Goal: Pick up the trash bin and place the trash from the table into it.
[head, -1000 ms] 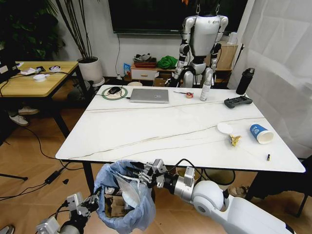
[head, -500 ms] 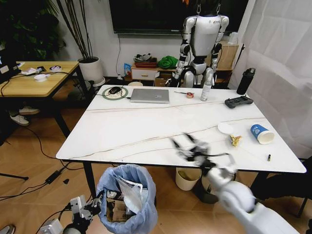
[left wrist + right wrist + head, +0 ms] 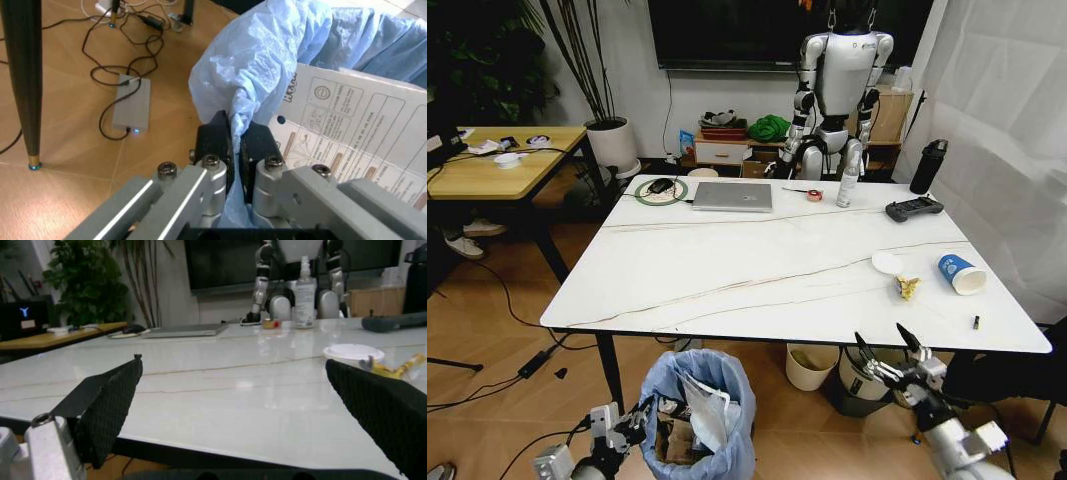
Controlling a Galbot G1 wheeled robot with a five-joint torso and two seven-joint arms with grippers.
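Right tool [image 3: 889,352]: a second ago at the trash bin [image 3: 699,415] rim, jaws over the bag; half a second ago raised over the worktop [image 3: 777,270] front edge, blurred in motion; now below that edge at 5 o'clock of the head view, jaws spread wide, level with the worktop surface in the right wrist view. Trash bin sits slightly lower and further toward 6 o'clock than a second ago. Left tool [image 3: 235,145] has shifted with it, pinching the blue bag.
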